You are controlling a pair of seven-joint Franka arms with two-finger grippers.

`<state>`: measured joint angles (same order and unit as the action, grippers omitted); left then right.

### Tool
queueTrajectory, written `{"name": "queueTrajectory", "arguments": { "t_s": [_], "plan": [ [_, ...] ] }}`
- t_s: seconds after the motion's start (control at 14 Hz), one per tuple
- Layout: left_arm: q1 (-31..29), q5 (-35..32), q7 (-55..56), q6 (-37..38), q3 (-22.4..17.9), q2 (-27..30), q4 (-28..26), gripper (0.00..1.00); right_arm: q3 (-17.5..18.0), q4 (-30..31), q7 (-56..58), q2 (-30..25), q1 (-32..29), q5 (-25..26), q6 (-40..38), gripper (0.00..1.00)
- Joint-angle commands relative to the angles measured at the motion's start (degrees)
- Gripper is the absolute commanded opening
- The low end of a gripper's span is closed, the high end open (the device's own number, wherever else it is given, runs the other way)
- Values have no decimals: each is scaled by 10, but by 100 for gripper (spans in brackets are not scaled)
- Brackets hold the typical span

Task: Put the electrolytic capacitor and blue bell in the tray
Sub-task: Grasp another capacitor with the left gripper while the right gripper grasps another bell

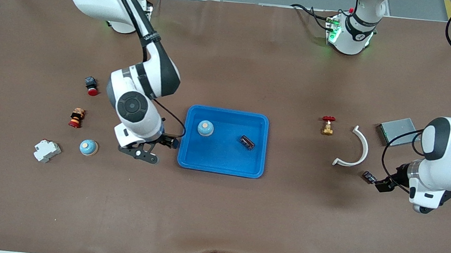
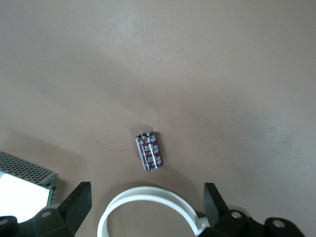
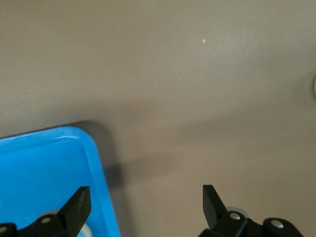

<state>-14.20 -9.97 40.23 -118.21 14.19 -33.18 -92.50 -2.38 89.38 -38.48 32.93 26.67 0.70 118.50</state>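
The brown bench [image 1: 216,209] carries the blue tray [image 1: 221,166] at its middle, with a blue bell [image 1: 205,128] and a dark electrolytic capacitor [image 1: 247,142] already inside. A second bell [image 1: 88,147] sits toward the right arm's end, a second capacitor [image 2: 150,150] toward the left arm's end beside a white curved bracket [image 1: 356,148].

The right hand [image 1: 145,154] hangs just beside the tray's rim, fingers spread wide, holding nothing. The left hand [image 2: 145,197] hovers over the loose capacitor, also wide open and empty.

The round capacitor would probably roll away from closing fingers, and the bracket close by could be knocked. Bare bench lies nearer the camera.
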Motion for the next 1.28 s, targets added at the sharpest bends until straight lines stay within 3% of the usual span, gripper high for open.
{"name": "queueTrajectory", "arguments": {
  "t_s": [0.0,0.28,0.43,0.93,1.21],
  "plan": [
    [-7,1,28,-39,3,1,-33,94,9,60,59,-37,-37,11,37,100],
    [-7,-4,55,-119,2,-20,-79,78,9,116,146,-66,-89,11,70,100],
    [-7,-5,56,-154,1,-21,-106,76,9,143,193,-78,-116,11,90,100],
    [-14,-7,55,-169,-14,-28,-109,71,10,215,322,-91,-200,11,185,100],
    [-14,-7,55,-170,-14,-35,-106,56,10,215,371,-84,-237,11,209,100]
  ]
}}
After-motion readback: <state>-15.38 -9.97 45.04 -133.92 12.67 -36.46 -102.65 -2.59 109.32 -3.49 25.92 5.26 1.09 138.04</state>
